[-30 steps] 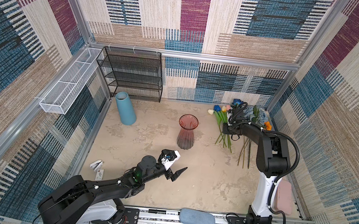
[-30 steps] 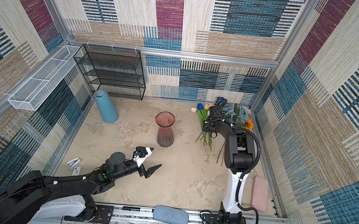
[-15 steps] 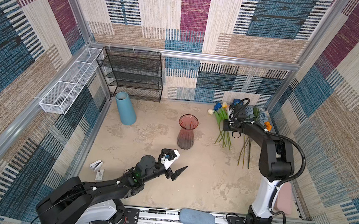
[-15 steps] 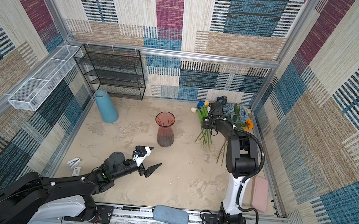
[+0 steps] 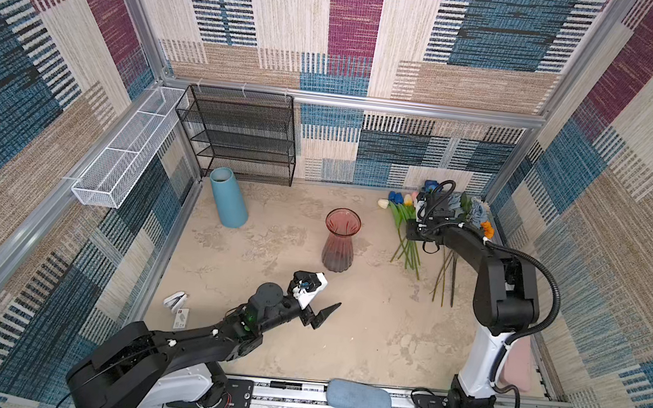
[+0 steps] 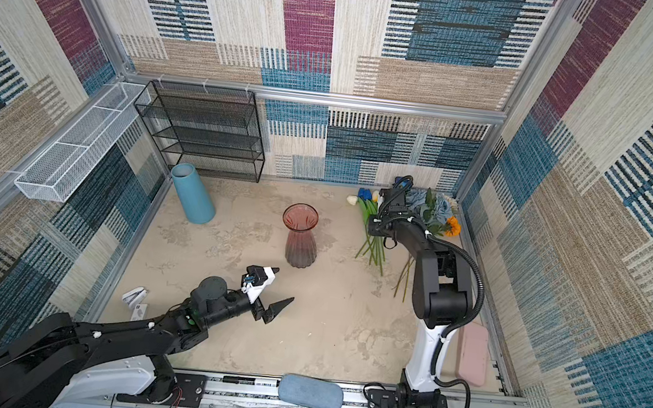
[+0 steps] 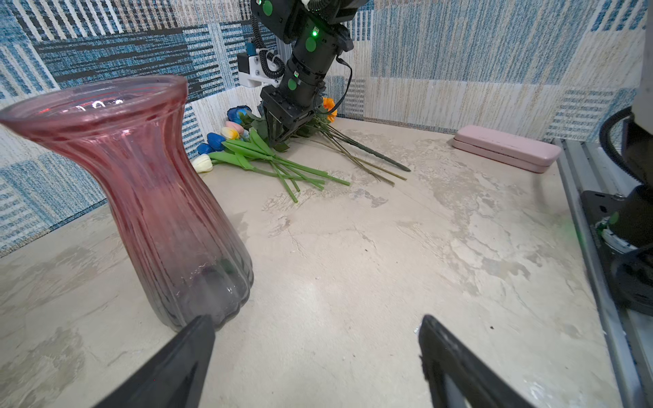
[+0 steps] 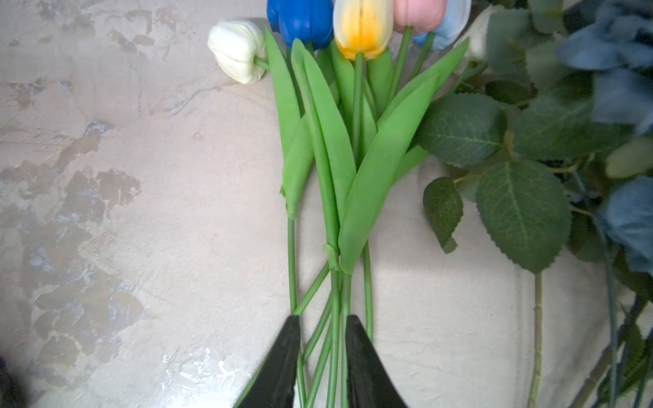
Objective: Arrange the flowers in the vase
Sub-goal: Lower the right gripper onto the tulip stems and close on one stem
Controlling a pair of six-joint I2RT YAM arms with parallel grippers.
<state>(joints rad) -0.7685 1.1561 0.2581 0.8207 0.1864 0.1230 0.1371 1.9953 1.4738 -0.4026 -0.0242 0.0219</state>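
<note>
Status: no flower is in the pink glass vase (image 5: 339, 240); all stems are left to place. Your left gripper (image 7: 316, 319) hovers near the vase, fingers wide and empty. Right of the vase the tulips (image 8: 357, 159) lie flat, with green stems and mixed heads. Your right gripper (image 8: 322, 321) straddles their stems narrowly, but you cannot tell whether it grips them. The dusty-blue roses (image 6: 435, 209) lie beyond.

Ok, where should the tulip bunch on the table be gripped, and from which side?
Probably on the bare stems below the leaves, where they cross into one narrow bundle. Come straight down from above, jaws across the stems: the tulip bunch lies flat on the table, and its leaves spread wider.
</note>
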